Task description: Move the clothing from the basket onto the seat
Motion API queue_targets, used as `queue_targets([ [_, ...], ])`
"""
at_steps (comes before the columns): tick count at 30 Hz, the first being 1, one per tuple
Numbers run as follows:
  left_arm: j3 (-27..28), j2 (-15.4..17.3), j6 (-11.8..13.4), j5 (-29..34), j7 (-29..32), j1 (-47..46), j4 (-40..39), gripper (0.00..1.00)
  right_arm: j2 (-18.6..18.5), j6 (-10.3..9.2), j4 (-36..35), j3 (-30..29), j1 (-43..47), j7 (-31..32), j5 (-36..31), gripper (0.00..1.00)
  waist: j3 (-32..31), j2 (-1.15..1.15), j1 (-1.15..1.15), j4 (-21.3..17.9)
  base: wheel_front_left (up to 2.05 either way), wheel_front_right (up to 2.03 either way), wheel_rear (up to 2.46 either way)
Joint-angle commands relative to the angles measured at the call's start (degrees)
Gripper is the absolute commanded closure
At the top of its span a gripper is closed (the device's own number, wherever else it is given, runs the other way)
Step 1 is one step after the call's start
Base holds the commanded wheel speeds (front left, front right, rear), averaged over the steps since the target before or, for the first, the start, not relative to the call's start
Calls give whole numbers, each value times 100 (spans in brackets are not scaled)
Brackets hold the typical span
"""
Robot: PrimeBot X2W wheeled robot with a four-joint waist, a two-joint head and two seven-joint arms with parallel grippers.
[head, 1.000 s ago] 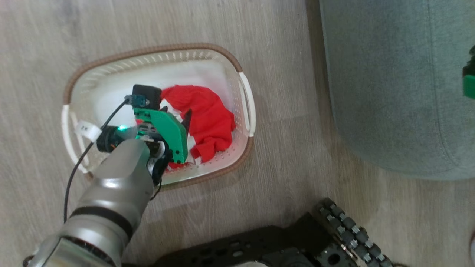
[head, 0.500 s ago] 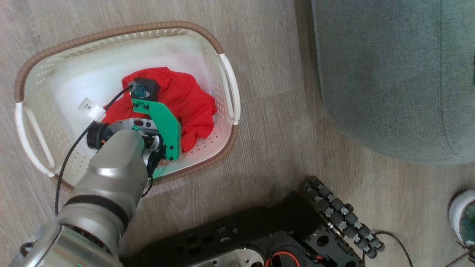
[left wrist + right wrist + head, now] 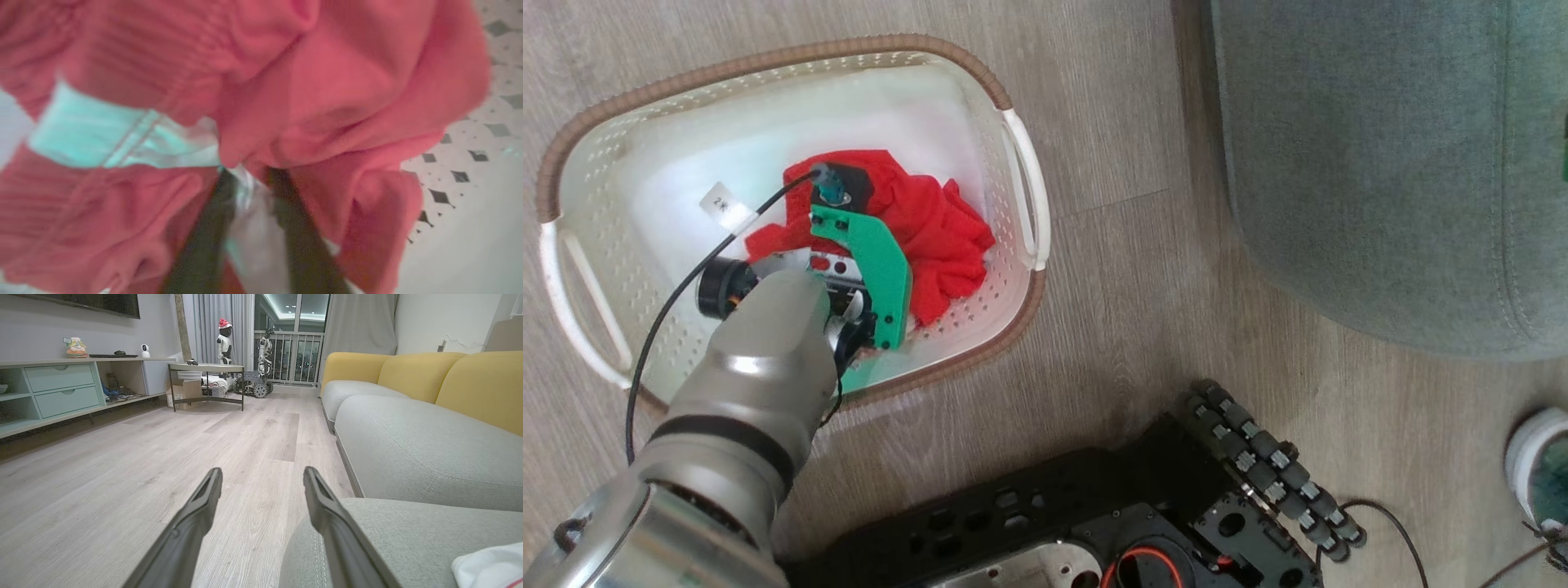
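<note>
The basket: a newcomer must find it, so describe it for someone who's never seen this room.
On the wood floor, left of the big grey-green seat, stands the basket. It is oval, cream-white perforated plastic, holding red clothing; its brown woven-look rim and white side handles set it apart.

This is a home living room. A pale wood-look plank floor (image 3: 163,449) runs past a long sofa with grey fabric seat cushions (image 3: 408,449) and yellow back cushions (image 3: 416,371). Against the opposite wall stands a low cabinet with pale green drawers (image 3: 61,390), under a dark wall screen (image 3: 102,304). Grey curtains (image 3: 359,322) frame a glazed balcony door (image 3: 302,351). A cream perforated plastic laundry basket (image 3: 768,61) sits on the floor.
</note>
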Motion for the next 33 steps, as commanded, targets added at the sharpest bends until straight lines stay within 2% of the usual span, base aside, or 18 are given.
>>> queue_targets([
  [1, 45, 46, -48, -9, -81, 111, -30, 100, -32, -2, -139, 23, 112, -36, -10, 0, -33, 0, 0, 20, 0, 0, 0],
  [11, 29, -31, -300, -142, -641, 177, -30, 100, 4, -2, -60, 21, 127, -36, 1, 0, -322, 0, 0, 111, 0, 0, 0],
  [21, 122, -61, -419, -409, -1446, 467, -97, 100, 28, -2, 82, 47, 290, -36, -31, 0, -1030, 0, 0, 257, 0, 0, 0],
  [24, 45, -65, -466, -485, -1861, 736, -243, 100, 13, -2, 203, 58, 479, -36, -49, 0, -1496, 0, 0, 368, 0, 0, 0],
  [30, -109, -66, -490, -642, -2286, 1079, -541, 100, -15, -2, 383, 66, 780, -36, -66, 0, -2122, 0, 0, 556, 0, 0, 0],
  [33, -288, -67, -493, -791, -2574, 1352, -794, 100, -4, -2, 541, 61, 1059, -36, -71, 0, -2669, 0, 0, 722, 0, 0, 0],
])
